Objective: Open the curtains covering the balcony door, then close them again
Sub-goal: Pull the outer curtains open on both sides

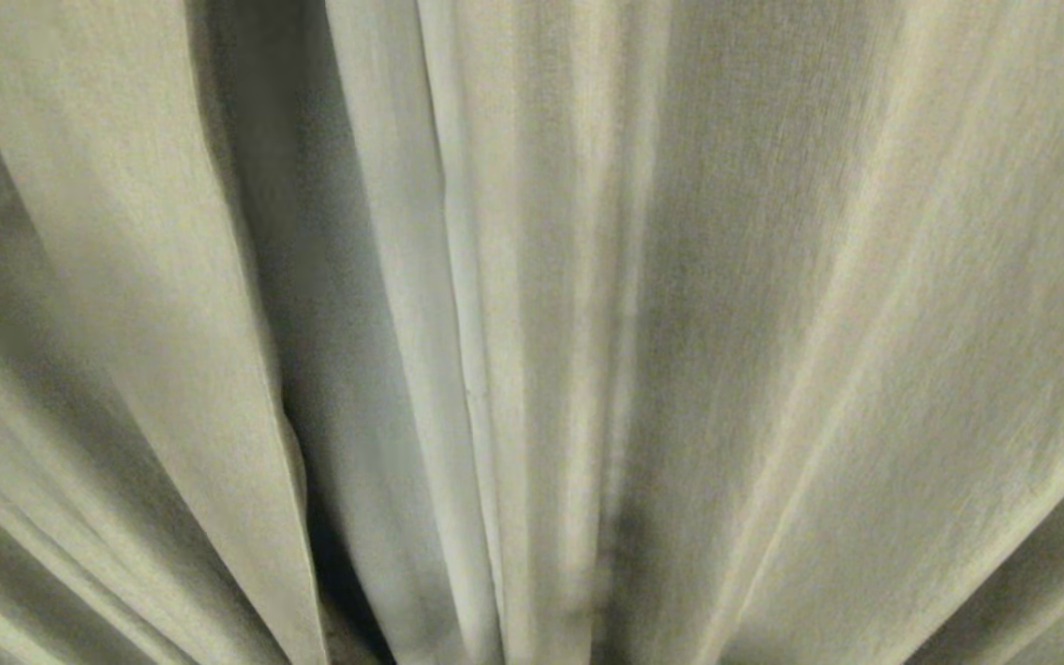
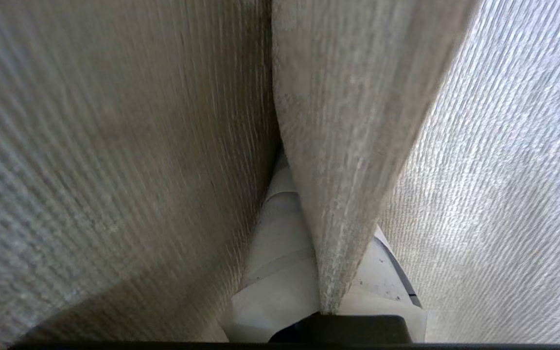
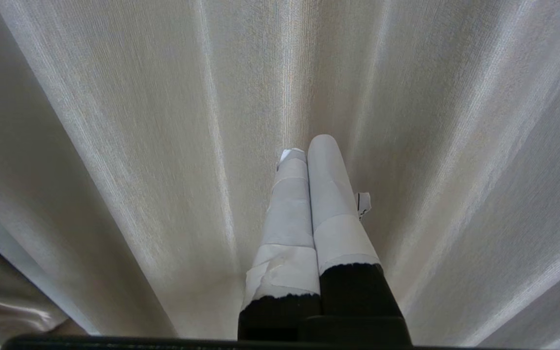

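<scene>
In the head view, the whole frame is filled by the curtains (image 1: 772, 351), cream woven panels hanging in soft vertical folds. A hemmed straight edge (image 1: 458, 305) is seen running from top to bottom just left of the middle. To its left a darker, shadowed fold is formed, and beyond that another broad panel (image 1: 126, 277) is draped. No glass or frame of the balcony door is shown here, and neither arm is seen.

In the left wrist view, the left gripper (image 2: 309, 233) is found pushed in among the curtain folds. Its white-taped fingers (image 2: 275, 243) are largely covered: a narrow fold of fabric (image 2: 348, 170) is draped over them, and wider folds are pressed in close on both sides. The jaws are read as pressed together, but whether fabric is pinched between them cannot be told, since the tips are hidden by the cloth.

In the right wrist view, the right gripper (image 3: 306, 150) is seen pointing at the curtain (image 3: 139, 146), near the fabric. Its two white-taped fingers (image 3: 328, 194) are pressed together side by side, with nothing held between them. A bit of looser pale cloth (image 3: 8, 296) is visible at one corner.
</scene>
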